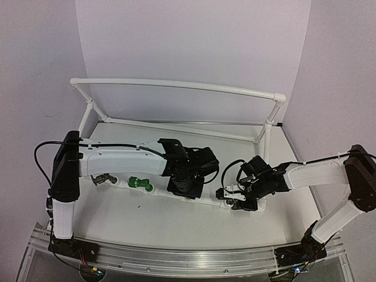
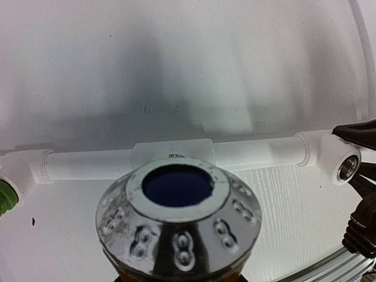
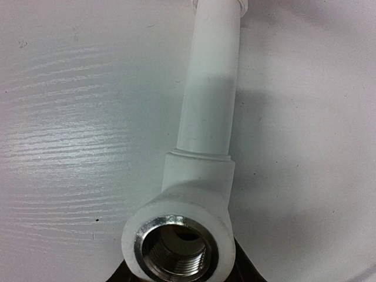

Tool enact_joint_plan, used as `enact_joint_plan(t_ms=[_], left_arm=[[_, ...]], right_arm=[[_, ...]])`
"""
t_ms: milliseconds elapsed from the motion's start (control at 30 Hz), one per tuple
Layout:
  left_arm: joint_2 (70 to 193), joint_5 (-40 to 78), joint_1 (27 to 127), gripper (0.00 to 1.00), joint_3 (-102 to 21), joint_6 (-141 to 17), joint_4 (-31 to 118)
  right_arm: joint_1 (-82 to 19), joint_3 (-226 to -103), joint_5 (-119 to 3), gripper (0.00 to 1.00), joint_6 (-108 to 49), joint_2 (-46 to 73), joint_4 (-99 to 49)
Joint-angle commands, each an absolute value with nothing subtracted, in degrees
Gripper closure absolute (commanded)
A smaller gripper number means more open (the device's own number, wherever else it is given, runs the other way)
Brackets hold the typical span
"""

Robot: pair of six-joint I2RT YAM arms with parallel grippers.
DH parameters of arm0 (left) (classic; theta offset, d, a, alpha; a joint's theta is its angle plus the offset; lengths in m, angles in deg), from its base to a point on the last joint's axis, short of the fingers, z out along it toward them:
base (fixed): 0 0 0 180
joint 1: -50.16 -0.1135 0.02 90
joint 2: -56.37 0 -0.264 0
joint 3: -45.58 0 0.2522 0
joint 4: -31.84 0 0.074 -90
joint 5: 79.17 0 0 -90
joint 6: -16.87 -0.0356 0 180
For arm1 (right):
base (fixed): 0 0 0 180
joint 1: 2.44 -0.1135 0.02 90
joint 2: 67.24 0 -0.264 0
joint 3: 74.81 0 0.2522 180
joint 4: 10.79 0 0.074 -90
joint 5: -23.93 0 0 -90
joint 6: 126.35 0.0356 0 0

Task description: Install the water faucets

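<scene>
- At the front rail of the white pipe frame (image 1: 176, 86), the left gripper (image 1: 187, 183) hangs over mid-rail with the brass-gold faucet (image 2: 179, 229). Its fingers are hidden under the fitting's chrome flange, but the faucet rides clear of the table (image 1: 176, 220), so the grasp reads as clenched.
- In the left wrist view the faucet shows end-on, its long axis aimed at the lens and its blue-lined mouth facing the camera. The tee socket (image 2: 171, 154) lies just beyond it at 12 o'clock, on a rail running from 9 to 3 o'clock.
- The empty threaded elbow socket (image 3: 175, 247) sits toward 3 o'clock of the faucet, well apart. The right gripper (image 1: 238, 198) straddles it, with dark fingers (image 2: 359, 132) above and below. Whether they pinch the fitting or merely flank it cannot be told.
- The left arm is nearer the tee, and the right arm is at the elbow.
- The green faucet (image 1: 140, 184) is seated in the rail at 9 o'clock of the left gripper. The dark grey faucet (image 1: 104, 178) is farther out the same way, near the rail's left end.
- The tee carries a small dark print, too fine to read. No brand is legible anywhere.
</scene>
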State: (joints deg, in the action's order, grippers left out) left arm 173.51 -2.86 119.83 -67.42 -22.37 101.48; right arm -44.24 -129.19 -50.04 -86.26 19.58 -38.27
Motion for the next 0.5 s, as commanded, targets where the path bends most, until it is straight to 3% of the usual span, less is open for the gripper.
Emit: enact_joint_plan(t_ms=[0,467], left_arm=[[176.94,2.22,120.09,1.0,-65.54,-29.01,99.82],[178.56,3.84,120.58,1.0,-65.05,-42.49,100.32]], right_arm=[[-46.31,-131.19,-41.68,1.0,-82.83,20.74,-36.26],[-46.3,-130.93,-41.21,1.0,-83.65,20.19,-36.68]])
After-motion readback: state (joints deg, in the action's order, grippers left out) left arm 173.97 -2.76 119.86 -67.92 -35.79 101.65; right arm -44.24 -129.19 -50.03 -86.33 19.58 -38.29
